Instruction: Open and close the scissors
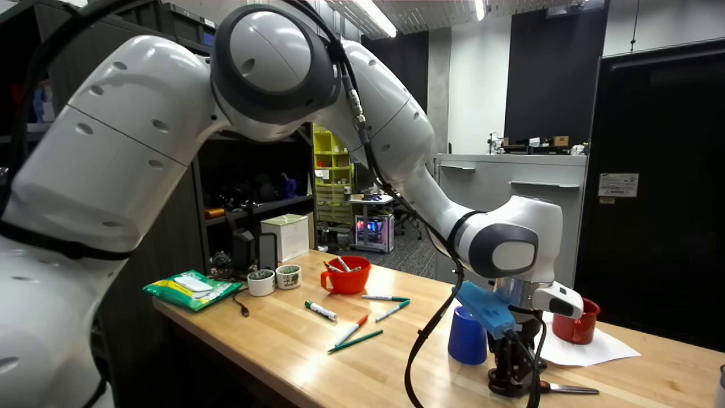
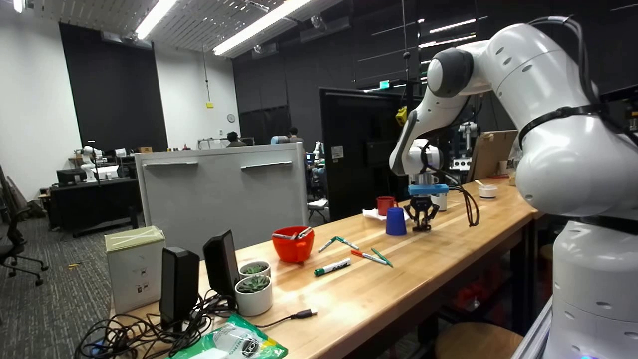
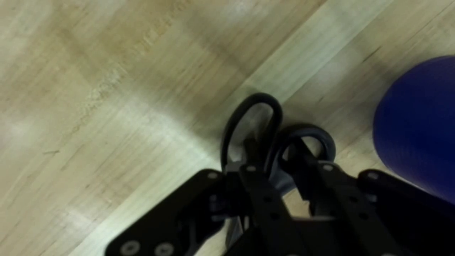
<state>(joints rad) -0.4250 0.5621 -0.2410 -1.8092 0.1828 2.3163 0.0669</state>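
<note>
The scissors (image 3: pixel 280 138) lie on the wooden table below my gripper in the wrist view. Their two dark loop handles point up the picture and touch or nearly touch. A bit of grey blade shows lower down; the rest is hidden behind the fingers. My gripper (image 3: pixel 273 147) is partly open, with a gap between its fingers. One fingertip appears to be within or over each loop; exact contact is unclear. In both exterior views the gripper (image 1: pixel 510 386) (image 2: pixel 422 227) points straight down at the table, beside the blue cup. I cannot make out the scissors clearly there.
The upside-down blue cup (image 1: pixel 468 340) stands close beside the gripper, also in the wrist view (image 3: pixel 419 131). A grey blade with reddish-brown handle (image 1: pixel 572 389) lies beside the gripper. A red mug (image 1: pixel 576 323) stands on white paper (image 1: pixel 606 352). Markers (image 1: pixel 357 328) and an orange-red bowl (image 1: pixel 348 280) are farther off.
</note>
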